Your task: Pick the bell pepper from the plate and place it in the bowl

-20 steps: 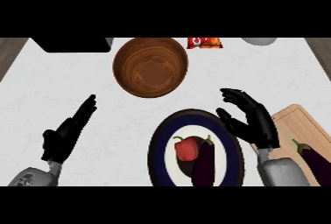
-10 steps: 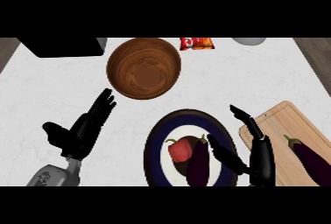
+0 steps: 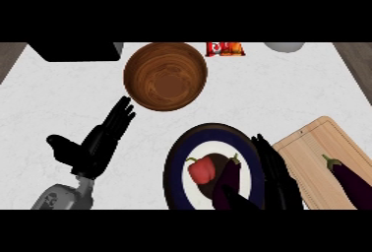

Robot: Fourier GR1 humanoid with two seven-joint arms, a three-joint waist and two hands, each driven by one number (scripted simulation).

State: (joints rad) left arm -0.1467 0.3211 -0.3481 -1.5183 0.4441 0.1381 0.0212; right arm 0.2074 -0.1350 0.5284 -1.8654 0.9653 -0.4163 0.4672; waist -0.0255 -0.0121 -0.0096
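Nearest the counter's front edge, the right hand (image 3: 272,170) lies over the plate (image 3: 178,162), fingers straight and open, beside the purple eggplant (image 3: 202,170) resting on it. Leftward, the left hand (image 3: 98,140) is open too. Farther back sits the wooden bowl (image 3: 166,75).

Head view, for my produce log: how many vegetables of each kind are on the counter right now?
Red bell pepper on the plate: 1
Purple eggplants: 2, one on the plate, one on the cutting board
Total: 3 vegetables
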